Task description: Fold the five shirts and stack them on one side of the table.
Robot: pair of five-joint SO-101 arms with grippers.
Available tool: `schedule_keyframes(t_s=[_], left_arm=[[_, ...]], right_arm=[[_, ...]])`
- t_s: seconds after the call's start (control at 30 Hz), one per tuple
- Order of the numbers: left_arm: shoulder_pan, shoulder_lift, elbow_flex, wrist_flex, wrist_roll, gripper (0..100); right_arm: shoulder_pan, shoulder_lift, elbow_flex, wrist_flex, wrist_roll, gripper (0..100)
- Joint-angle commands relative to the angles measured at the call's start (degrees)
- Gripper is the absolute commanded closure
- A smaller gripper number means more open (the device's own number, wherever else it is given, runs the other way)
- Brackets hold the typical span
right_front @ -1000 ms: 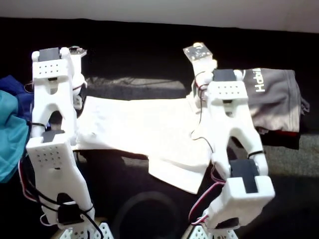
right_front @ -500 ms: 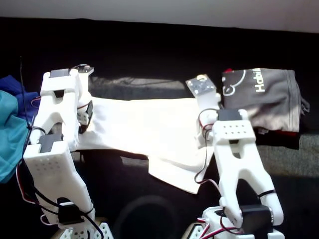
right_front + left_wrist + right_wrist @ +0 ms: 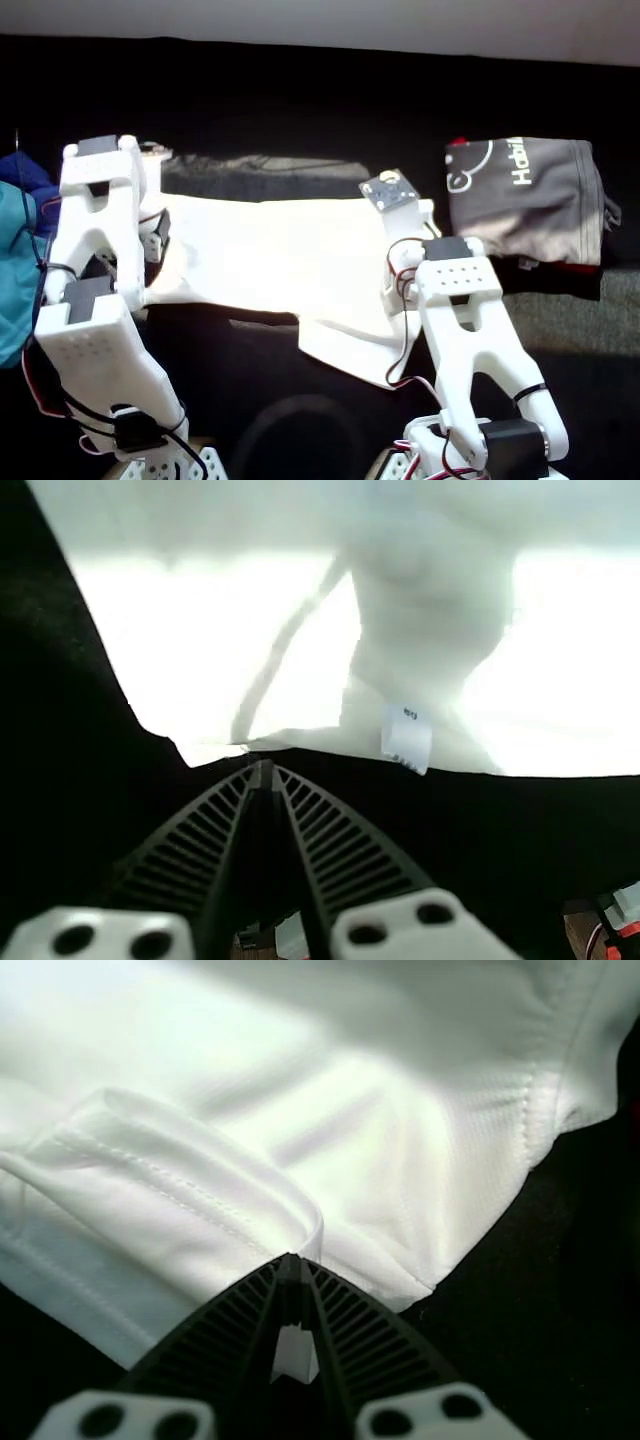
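2 empty hands are at the white knit shirt (image 3: 290,255) spread between them, left hand (image 3: 262,768) and right hand (image 3: 290,1262). Both have drawn back, sliding nearer over the shirt, likely squaring it for folding.

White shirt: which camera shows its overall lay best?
High view: the white shirt lies spread out, nearly all visible. Left wrist view gives one edge with a label; right wrist view, a folded hem.
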State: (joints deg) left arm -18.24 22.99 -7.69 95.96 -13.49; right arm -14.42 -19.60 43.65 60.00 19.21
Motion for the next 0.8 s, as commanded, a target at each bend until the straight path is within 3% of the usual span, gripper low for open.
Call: schedule_keyframes(t_s=[0.0,0.1,0.33,0.53,0.77], left_arm=[[1.5,-8.0,-5.8,3.1,0.0,99],[3.9,-9.9,-5.6,1.7,1.7,99],[7.3,-4.1,2.9,-10.5,4.9,99],[6.9,0.6,3.5,-14.0,4.8,99],[1.2,7.4,3.4,-14.6,4.6,99]], right_arm=[[-0.4,-2.2,0.0,-0.6,-0.1,99.1],[-0.5,-2.2,-0.1,-0.6,-0.1,99.1],[-0.5,-2.2,-0.1,-0.7,-0.1,99.1],[-0.5,-1.8,0.2,-0.7,-0.2,99.1],[-0.4,-2.2,0.3,-0.6,-0.2,99.1]])
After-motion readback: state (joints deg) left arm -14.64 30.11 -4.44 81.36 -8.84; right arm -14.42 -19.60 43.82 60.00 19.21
